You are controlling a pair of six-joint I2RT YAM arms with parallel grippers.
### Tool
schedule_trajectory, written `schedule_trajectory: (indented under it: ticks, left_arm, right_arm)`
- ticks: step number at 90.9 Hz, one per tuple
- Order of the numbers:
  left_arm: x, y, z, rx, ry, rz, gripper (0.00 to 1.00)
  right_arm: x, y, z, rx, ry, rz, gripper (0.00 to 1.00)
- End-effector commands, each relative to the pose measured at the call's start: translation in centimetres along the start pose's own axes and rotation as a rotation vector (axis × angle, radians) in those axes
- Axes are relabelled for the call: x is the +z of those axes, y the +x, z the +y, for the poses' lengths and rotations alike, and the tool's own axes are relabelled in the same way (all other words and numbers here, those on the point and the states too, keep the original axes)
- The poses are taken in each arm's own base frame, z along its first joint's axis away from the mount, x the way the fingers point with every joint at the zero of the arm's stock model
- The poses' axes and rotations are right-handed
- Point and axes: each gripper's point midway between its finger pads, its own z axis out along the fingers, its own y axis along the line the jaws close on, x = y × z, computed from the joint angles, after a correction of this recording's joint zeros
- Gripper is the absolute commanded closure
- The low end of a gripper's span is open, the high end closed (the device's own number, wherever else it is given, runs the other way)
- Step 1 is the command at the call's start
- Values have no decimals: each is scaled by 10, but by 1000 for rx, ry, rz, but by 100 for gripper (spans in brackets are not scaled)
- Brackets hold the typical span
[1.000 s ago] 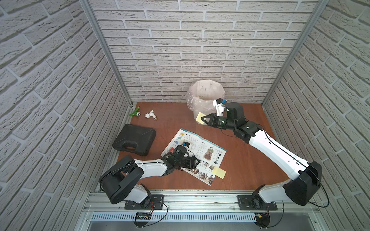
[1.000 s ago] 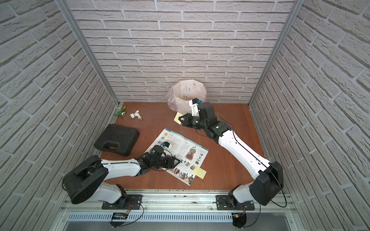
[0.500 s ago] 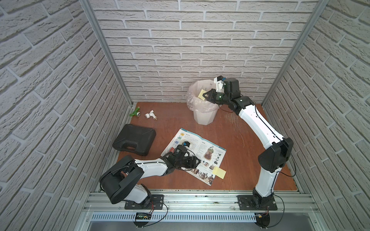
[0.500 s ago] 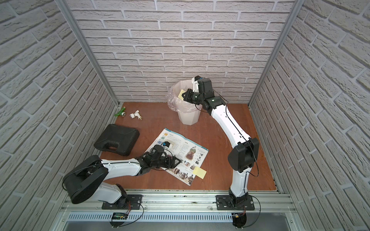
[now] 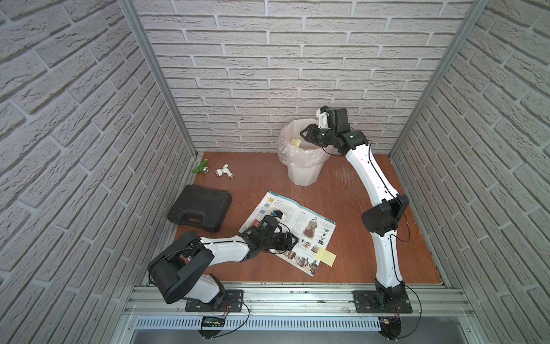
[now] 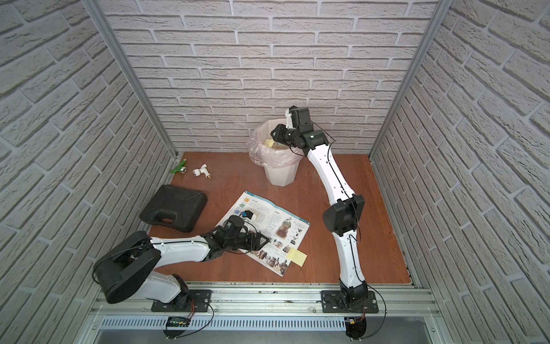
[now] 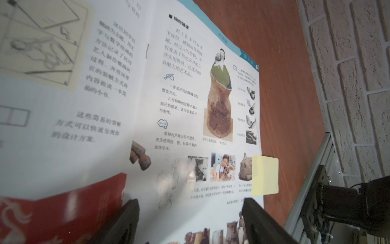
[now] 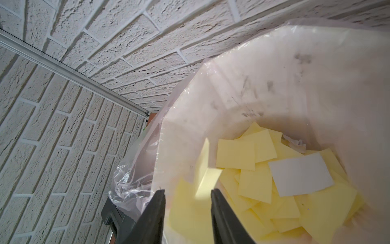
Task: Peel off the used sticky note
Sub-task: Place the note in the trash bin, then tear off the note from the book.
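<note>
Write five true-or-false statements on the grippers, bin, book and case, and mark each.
1. The right gripper stands over the bin, jaws apart. True.
2. The bin is empty. False: yellow notes and a white slip lie in it.
3. A yellow sticky note sits at the open book's page edge. True.
4. The left gripper clamps that note. False: its jaws are open, clear of it.
5. The black case lies open. False: it is shut.

The left arm (image 5: pixel 226 251) lies low, reaching toward 3 o'clock, left hand (image 5: pixel 294 241) spread wide. The right arm (image 5: pixel 369 175) stretches toward 11 o'clock, right hand (image 5: pixel 303 135) raised, jaws parted.
</note>
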Motion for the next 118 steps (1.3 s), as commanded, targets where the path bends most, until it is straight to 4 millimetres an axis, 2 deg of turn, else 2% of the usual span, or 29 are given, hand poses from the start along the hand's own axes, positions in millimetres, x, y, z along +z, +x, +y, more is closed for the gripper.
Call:
schedule_trajectory:
  ticks: [1, 15, 31, 32, 41, 51, 62, 86, 96, 109, 112, 113, 118]
  left_arm:
    - [4, -9, -12, 25, 26, -10, 24]
    - [7, -8, -22, 58, 25, 1, 23]
    - [13, -9, -35, 93, 36, 17, 23]
    - [13, -9, -36, 96, 37, 18, 23]
    - [17, -8, -43, 118, 42, 33, 23]
    - [22, -7, -51, 136, 58, 50, 23]
    - [29, -5, -57, 146, 72, 68, 23]
    - [42, 1, -66, 155, 101, 106, 24]
    - [46, 3, -68, 153, 112, 115, 25]
    - [50, 4, -69, 151, 119, 123, 25]
    - [50, 4, -69, 149, 120, 124, 25]
    - [51, 4, -69, 150, 121, 125, 25]
    - [52, 5, -71, 149, 126, 129, 25]
  right_arm:
    - [-18, -17, 10, -14, -22, -48, 50]
    - [-38, -21, 16, -26, -42, -52, 47]
    - [-72, -14, 26, -62, -66, -59, 45]
    - [-78, -15, 29, -67, -71, -68, 45]
    - [-101, -7, 27, -86, -66, -72, 44]
    - [-117, 13, 21, -90, -65, -49, 43]
    - [-133, 43, 7, -77, -58, -26, 41]
    - [-163, 126, -43, -11, -4, 41, 39]
    - [-167, 167, -67, 22, 29, 107, 39]
    - [-163, 232, -102, 122, 52, 219, 40]
    - [-164, 239, -106, 135, 53, 227, 40]
    - [-163, 250, -113, 146, 68, 249, 40]
    - [-163, 267, -123, 168, 83, 275, 41]
